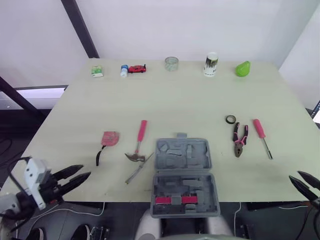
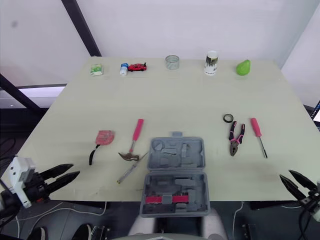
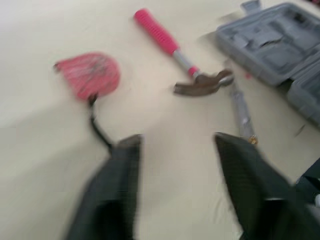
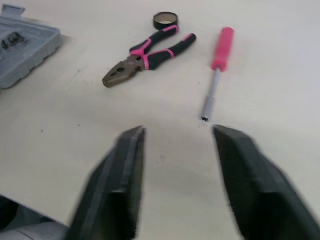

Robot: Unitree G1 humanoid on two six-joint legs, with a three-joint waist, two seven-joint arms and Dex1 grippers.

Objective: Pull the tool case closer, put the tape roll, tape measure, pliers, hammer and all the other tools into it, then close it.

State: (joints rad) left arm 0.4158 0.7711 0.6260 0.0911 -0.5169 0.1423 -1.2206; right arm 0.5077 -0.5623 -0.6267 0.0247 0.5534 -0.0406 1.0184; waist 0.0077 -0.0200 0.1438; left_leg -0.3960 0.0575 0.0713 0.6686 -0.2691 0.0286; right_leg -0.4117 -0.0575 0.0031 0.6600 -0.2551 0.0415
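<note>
The grey tool case lies open at the table's front edge, a pink-and-red insert in its near half. Left of it lie a pink-handled hammer, a thin metal tool and a pink tape measure with a black strap. To the right sit a small black tape roll, pink-and-black pliers and a pink screwdriver. My left gripper hovers open at the front left, short of the tape measure. Open too, my right gripper hangs at the front right, short of the pliers and screwdriver.
Along the table's far edge stand a green-and-white packet, a small bottle, a red toy car, a clear cup, a can and a green pear. A dark beam slants behind the table.
</note>
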